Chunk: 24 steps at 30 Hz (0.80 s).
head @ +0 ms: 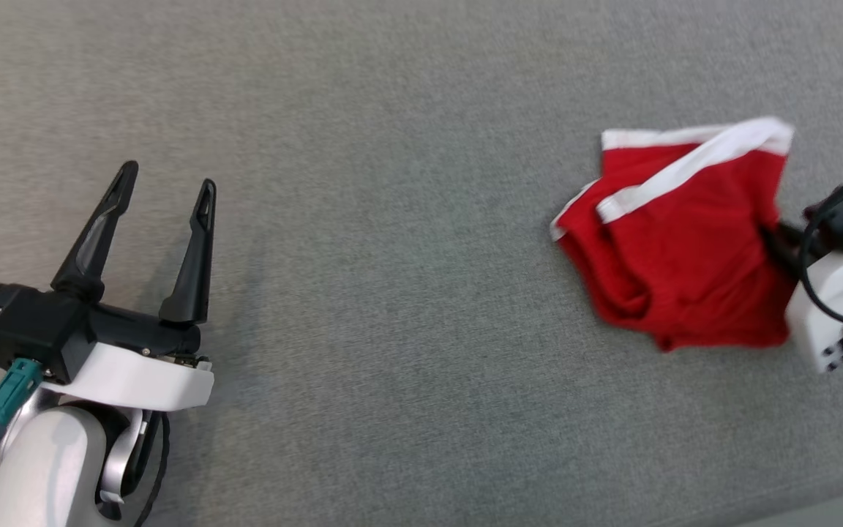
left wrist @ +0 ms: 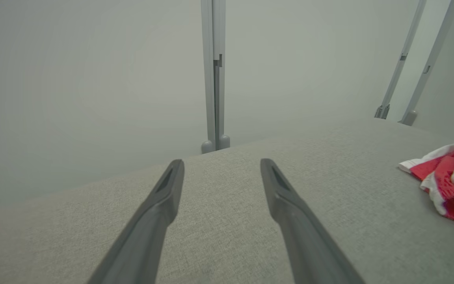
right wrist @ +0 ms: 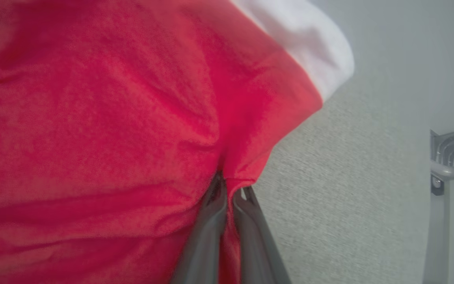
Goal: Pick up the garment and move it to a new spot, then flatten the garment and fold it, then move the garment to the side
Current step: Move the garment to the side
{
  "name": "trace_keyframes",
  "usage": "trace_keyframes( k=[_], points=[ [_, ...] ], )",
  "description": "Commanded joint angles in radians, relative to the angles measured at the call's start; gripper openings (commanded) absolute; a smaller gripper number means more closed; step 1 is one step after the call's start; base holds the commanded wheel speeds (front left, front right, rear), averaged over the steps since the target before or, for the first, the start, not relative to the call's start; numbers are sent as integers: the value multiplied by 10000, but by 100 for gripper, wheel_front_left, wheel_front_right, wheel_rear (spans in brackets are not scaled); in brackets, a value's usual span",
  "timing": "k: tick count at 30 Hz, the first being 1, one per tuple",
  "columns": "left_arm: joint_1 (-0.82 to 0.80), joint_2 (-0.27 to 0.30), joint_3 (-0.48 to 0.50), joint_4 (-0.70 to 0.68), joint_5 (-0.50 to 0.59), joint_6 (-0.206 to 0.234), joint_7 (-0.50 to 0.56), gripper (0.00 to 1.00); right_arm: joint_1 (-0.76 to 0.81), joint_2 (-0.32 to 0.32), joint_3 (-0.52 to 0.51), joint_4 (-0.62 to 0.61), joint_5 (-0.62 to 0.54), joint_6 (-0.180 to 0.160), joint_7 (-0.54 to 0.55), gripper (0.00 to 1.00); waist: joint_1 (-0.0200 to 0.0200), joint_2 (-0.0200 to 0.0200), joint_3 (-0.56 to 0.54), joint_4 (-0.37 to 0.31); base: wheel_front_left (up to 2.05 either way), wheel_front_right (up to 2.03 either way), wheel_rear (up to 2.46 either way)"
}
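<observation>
The garment (head: 677,241) is red cloth with white bands, bunched at the right of the grey table. In the right wrist view its red fabric (right wrist: 105,130) looms close. My right gripper (right wrist: 229,189) is shut on a fold at the garment's right edge; in the head view its dark fingers (head: 780,245) reach into the cloth from the right. My left gripper (head: 169,183) stands open at the lower left, far from the garment, with nothing between its fingers. The left wrist view has the garment (left wrist: 447,177) at its right edge, beyond the spread gripper (left wrist: 221,165).
Grey fabric covers the table (head: 392,293), whose front edge shows at the lower right of the head view. Grey metal frame posts (left wrist: 214,79) stand past the far edge, with more posts (left wrist: 404,63) to the right. A metal bracket (right wrist: 451,157) is off beyond the table.
</observation>
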Motion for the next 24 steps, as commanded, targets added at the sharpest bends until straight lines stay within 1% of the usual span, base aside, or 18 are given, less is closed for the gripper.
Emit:
trace_keyframes(
  k=[1, 3, 6, 9, 14, 19, 20, 21, 22, 23, 24],
  points=[
    [-228, 130, 50, -184, 82, -21, 91, 100, -380, -295, 29, 99, -222, -4, -153, 0, 0, 0, 768, -654, 0, 0, 0],
    [-337, 266, 33, -385, 139, -72, 189, 100, -798, -703, -1, 331, -549, -2, -210, 0, 0, 0, 1026, -815, 0, 0, 0],
    [-479, 403, -28, -649, 212, -126, 361, 100, -1319, -1038, -246, 622, -844, -4, -325, 0, 0, 0, 1326, -1016, 0, 0, 0],
    [-534, 504, -61, -860, 259, -137, 485, 100, -1795, -1232, -616, 911, -992, -4, -379, 0, 0, 0, 1540, -1146, 0, 0, 0],
    [-728, 571, -173, -1107, 337, -177, 670, 100, -2309, -1251, -1244, 1363, -1111, -4, -485, 0, 0, 0, 1870, -1216, 0, 0, 0],
    [-885, 659, -264, -1227, 372, -219, 755, 100, -2521, -943, -1956, 1843, -1030, -4, -603, 0, 0, 0, 2134, -1134, 0, 0, 0],
    [-897, 673, -270, -1217, 378, -211, 775, 100, -2521, -867, -2070, 1938, -1025, -4, -615, 17, 0, 0, 2180, -1107, 0, 0, 0],
    [-899, 684, -273, -1207, 380, -217, 772, 100, -2545, -791, -2196, 2029, -1060, -4, -697, 42, 0, 0, 2220, -1085, 0, 0, 0],
    [-899, 692, -272, -1184, 377, -206, 762, 100, -2560, -691, -2313, 2120, -1061, -4, -803, 89, 0, 0, 2246, -1066, 0, 0, 0],
    [-917, 704, -267, -1162, 368, -200, 752, 100, -2540, -569, -2461, 2210, -1018, -2, -870, 100, 0, 0, 2263, -1049, 0, 0, 0],
    [-936, 705, -268, -1140, 357, -191, 734, 100, -2526, -511, -2597, 2323, -1080, -2, -952, 100, 0, 0, 2277, -1031, 0, 0, 0]
  ],
)
